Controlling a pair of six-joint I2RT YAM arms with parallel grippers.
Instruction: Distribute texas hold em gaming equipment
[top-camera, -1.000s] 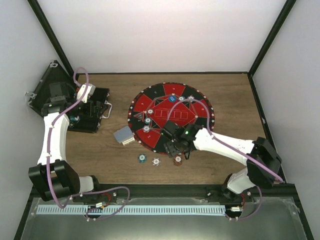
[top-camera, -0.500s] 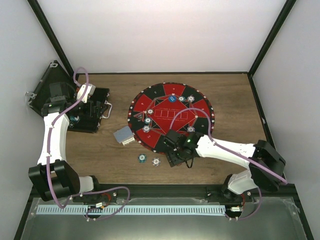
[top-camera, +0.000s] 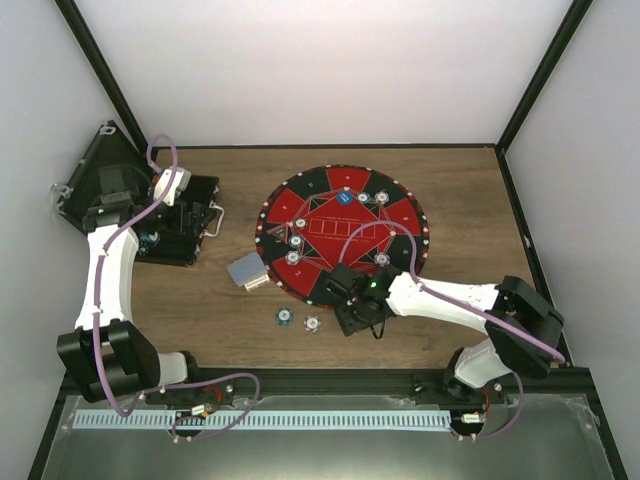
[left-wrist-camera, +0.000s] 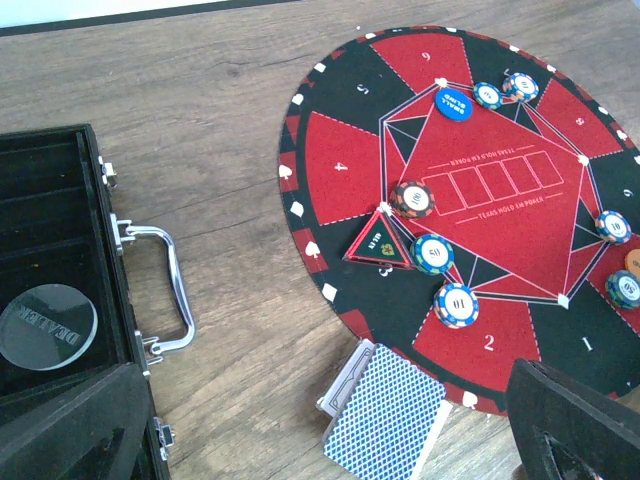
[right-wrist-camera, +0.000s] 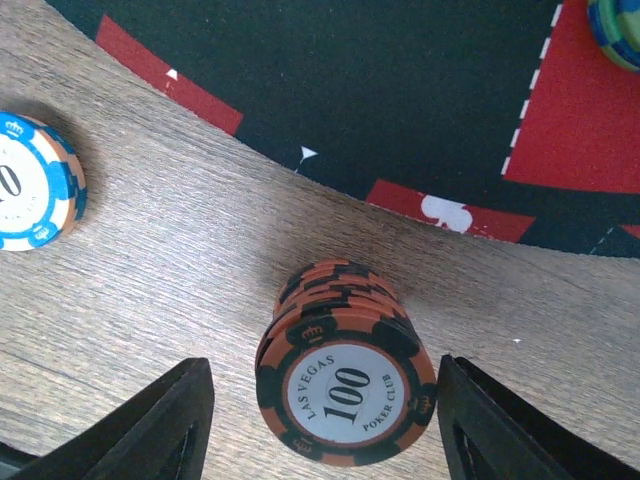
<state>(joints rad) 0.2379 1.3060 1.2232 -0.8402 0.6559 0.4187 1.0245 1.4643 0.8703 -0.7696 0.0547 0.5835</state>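
1. The right claw (right-wrist-camera: 325, 370) is closing. Its fingers (right-wrist-camera: 175, 420) are partly spread and sit low over the desk (right-wrist-camera: 150, 290), on either side of a stack of orange-and-black chips (right-wrist-camera: 345, 395). A gap shows on the left side of the stack, so nothing is gripped.
2. The stack stands on bare wood just off the near rim of the round mat (right-wrist-camera: 400, 90). Its top chip reads "Las Vegas 100 Poker Club".
3. A blue-and-white chip (right-wrist-camera: 35, 185) lies flat on the desk to the left of the stack, apart from it. From above, a blue-edged chip (top-camera: 285, 317) and a pale chip (top-camera: 312, 323) lie left of the claw. The wrist view probably shows the pale one, though this is not certain.
4. More chips lie on the mat. A blue disc (left-wrist-camera: 455, 103) is at the far side, and three striped chips (left-wrist-camera: 433, 254) cluster near a small triangular marker (left-wrist-camera: 380, 240) on the left part.
5. The deck of cards (left-wrist-camera: 385, 415), patterned blue backs up, lies on the desk just off the mat's near-left rim, between the mat and the black case (left-wrist-camera: 60, 220).
6. The left claw (left-wrist-camera: 322, 400) is released, with its fingers far apart and nothing held. It is over the open case on the left, where a clear disc marked "DEALER" (left-wrist-camera: 45, 325) lies inside.
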